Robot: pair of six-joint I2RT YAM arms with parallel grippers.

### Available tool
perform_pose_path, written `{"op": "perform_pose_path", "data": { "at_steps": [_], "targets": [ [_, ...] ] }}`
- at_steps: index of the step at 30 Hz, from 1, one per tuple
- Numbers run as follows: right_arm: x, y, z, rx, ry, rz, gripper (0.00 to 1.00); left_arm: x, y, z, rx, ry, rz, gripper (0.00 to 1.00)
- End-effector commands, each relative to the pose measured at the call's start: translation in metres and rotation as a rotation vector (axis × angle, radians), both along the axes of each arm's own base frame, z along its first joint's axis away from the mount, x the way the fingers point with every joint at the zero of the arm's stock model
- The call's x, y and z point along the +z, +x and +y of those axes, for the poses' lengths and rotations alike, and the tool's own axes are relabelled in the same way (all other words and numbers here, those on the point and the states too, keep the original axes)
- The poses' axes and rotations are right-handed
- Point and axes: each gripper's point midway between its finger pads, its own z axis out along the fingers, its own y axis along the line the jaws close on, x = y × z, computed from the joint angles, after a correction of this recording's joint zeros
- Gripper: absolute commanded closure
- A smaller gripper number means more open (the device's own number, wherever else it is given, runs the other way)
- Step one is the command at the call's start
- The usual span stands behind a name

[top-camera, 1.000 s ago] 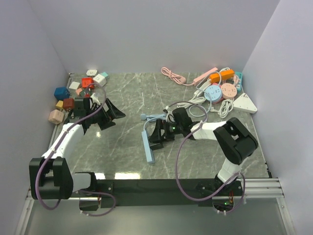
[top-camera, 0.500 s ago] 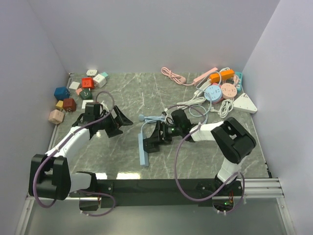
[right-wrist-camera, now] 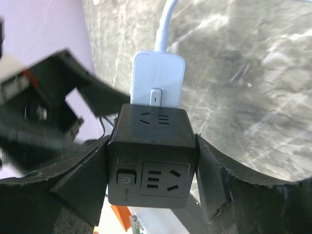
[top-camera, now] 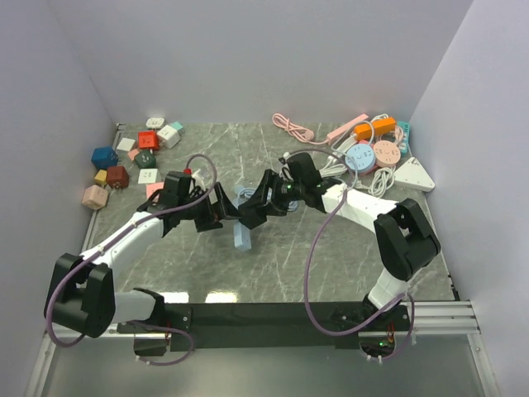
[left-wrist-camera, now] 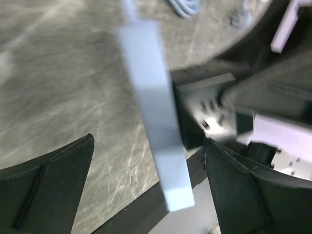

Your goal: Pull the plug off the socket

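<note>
Mid surface [top-camera: 331, 256]: left claw [top-camera: 221, 208] gaping wide, holding nothing, just left of pale blue strip [top-camera: 241, 236]; strip's middle joined to black socket cube [right-wrist-camera: 152, 146]; right claw [right-wrist-camera: 152, 161] clamped on the cube's two sides.

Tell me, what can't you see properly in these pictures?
- Left wrist view: the blue power strip is blurred, so its holes don't show.
- Right wrist view: the black socket cube hides its pins inside the blue power strip; the strip's cord runs off the top edge.
- Top view: the right end effector covers the cube.
</note>
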Motion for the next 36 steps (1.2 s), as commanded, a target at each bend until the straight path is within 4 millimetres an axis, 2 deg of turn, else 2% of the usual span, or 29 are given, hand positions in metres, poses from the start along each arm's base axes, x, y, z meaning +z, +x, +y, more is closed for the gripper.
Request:
{"op": "perform_pose_path", "data": {
  "at_steps": [1, 8, 12, 15, 17, 18, 20, 21, 22, 24, 26, 28, 29, 30, 32, 36],
  "targets": [
    [0.036, 0.014, 0.005, -0.035, 0.03, 0.008, 1.0, 0.024, -0.006, -0.02, -0.124, -0.019, -0.121, 0.01],
    [0.044, 0.019, 0.007, -0.036, 0.034, 0.038, 1.0, 0.027, -0.019, -0.042, -0.209, -0.041, -0.153, 0.01],
    [0.051, 0.017, 0.007, -0.042, 0.052, 0.044, 1.0, 0.009, -0.022, -0.047, -0.224, 0.031, -0.102, 0.01],
    [0.056, 0.014, 0.008, -0.024, 0.06, 0.039, 1.0, 0.008, -0.018, -0.048, -0.203, 0.043, -0.111, 0.12],
    [0.056, 0.011, 0.007, -0.012, 0.056, 0.044, 1.0, 0.011, -0.014, -0.049, -0.194, 0.037, -0.133, 0.29],
    [0.056, 0.009, 0.007, -0.006, 0.057, 0.046, 1.0, 0.013, -0.013, -0.05, -0.197, 0.033, -0.139, 0.42],
    [0.052, 0.004, 0.005, 0.005, 0.045, 0.059, 1.0, 0.014, -0.011, -0.052, -0.203, 0.025, -0.148, 0.5],
    [0.052, 0.002, 0.005, 0.014, 0.047, 0.064, 1.0, 0.016, -0.01, -0.053, -0.205, 0.02, -0.153, 0.62],
    [0.05, 0.001, 0.004, 0.015, 0.047, 0.067, 1.0, 0.017, -0.01, -0.054, -0.206, 0.014, -0.161, 0.69],
    [0.045, -0.003, 0.004, 0.021, 0.049, 0.084, 0.8, 0.02, -0.01, -0.055, -0.204, 0.0, -0.172, 0.77],
    [0.042, -0.007, 0.003, 0.022, 0.056, 0.093, 0.56, 0.025, -0.009, -0.054, -0.196, -0.004, -0.19, 0.8],
    [0.042, -0.011, 0.004, 0.028, 0.069, 0.104, 0.37, 0.026, -0.008, -0.053, -0.189, -0.004, -0.195, 0.82],
    [0.041, -0.012, 0.005, 0.025, 0.077, 0.109, 0.18, 0.029, -0.007, -0.053, -0.184, -0.005, -0.203, 0.84],
    [0.041, -0.013, 0.005, 0.023, 0.079, 0.108, 0.11, 0.028, -0.007, -0.053, -0.18, -0.007, -0.199, 0.88],
    [0.039, -0.015, 0.006, 0.023, 0.076, 0.109, 0.09, 0.032, -0.007, -0.055, -0.177, -0.017, -0.204, 0.92],
    [0.036, -0.014, 0.009, 0.021, 0.061, 0.11, 0.07, 0.038, -0.004, -0.058, -0.176, -0.023, -0.216, 0.94]
  ]
}}
